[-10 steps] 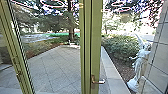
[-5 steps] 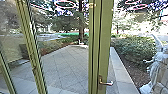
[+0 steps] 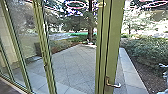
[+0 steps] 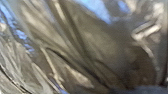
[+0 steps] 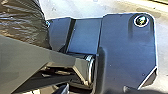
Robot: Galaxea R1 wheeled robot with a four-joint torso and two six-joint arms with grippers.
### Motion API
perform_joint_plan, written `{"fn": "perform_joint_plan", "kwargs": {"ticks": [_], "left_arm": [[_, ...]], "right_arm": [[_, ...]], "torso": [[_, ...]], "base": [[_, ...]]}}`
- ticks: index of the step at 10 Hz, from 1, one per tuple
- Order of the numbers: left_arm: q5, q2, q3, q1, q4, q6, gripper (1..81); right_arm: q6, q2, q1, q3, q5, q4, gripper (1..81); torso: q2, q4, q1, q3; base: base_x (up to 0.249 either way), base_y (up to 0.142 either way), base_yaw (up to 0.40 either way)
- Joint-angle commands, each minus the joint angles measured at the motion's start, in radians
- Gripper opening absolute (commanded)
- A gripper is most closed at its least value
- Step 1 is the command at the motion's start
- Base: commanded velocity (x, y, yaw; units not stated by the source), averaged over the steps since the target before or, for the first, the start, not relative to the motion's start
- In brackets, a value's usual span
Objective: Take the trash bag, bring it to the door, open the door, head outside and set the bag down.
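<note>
Left gripper: apart, together or clamped, cannot tell. Dark brown-black, glossy, creased plastic trash bag (image 4: 105, 42): close before the left wrist camera; whether the left gripper holds it, cannot tell. The right wrist view gives the bag upper part bulging just beside the robot's own dark plate.

Head view, from the left: pale blocked wall behind glass; dark floor (image 3: 7, 87) inside, at the lower corner; tall glass panels in slim olive-green frames (image 3: 43, 47), upright; grey terrace of square paving slabs (image 3: 72, 67) beyond them, running back to a dark-trunked tree (image 3: 90, 22). Next, a broad olive-green door frame (image 3: 115, 42) bearing a silvery metal lever handle (image 3: 113, 85), which points sideways. Then a pale stone kerb (image 3: 132, 75), a leafy green shrub (image 3: 142, 50) over brown soil, and part of a white figure (image 3: 164, 75) at the edge.

Right gripper: apart, together or clamped, cannot tell.
</note>
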Motion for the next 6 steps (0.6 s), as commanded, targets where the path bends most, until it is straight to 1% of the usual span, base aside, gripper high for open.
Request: {"fn": "perform_joint_plan", "kwargs": {"ticks": [1,3,6], "left_arm": [[0.040,0.000,0.003,-0.068,0.012,0.010,1.0],[0.045,0.000,0.003,-0.068,0.012,0.012,1.0],[0.046,0.000,0.001,-0.070,0.012,0.012,1.0]], "right_arm": [[0.000,0.002,0.045,0.007,-0.063,-0.009,81.1],[0.000,0.002,0.045,0.007,-0.063,-0.009,81.1],[0.000,0.004,0.045,0.007,-0.063,-0.009,81.1]], "torso": [[0.000,0.000,0.000,0.000],[0.000,0.000,0.000,0.000],[0.000,0.000,0.000,0.000]], "base": [[0.000,0.000,0.126],[0.000,0.000,0.107],[0.000,0.000,0.000]]}}
